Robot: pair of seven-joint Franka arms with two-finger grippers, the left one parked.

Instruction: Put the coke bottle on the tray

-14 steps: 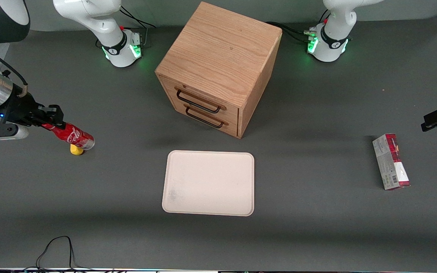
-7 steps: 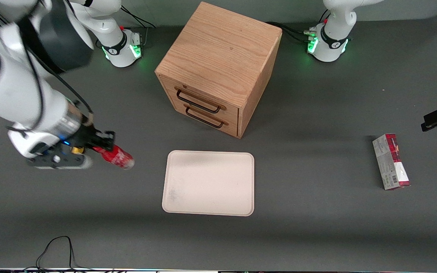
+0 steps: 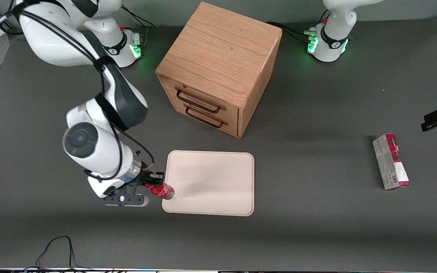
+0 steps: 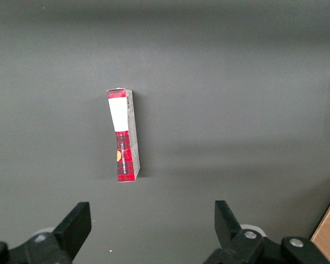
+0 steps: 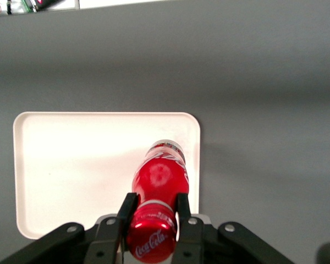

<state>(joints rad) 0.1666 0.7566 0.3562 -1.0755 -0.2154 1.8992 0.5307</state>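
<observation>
The gripper (image 3: 153,185) is clenching the coke bottle (image 3: 161,189) near its cap, holding it nearly upright over the tray (image 3: 218,178) edge nearest the working arm. Best carry it farther over the tray's middle, lowering gently before letting go so it doesn't roll off.

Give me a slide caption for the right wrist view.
Gripper shut on the coke bottle, holding it over the tray edge.
</observation>
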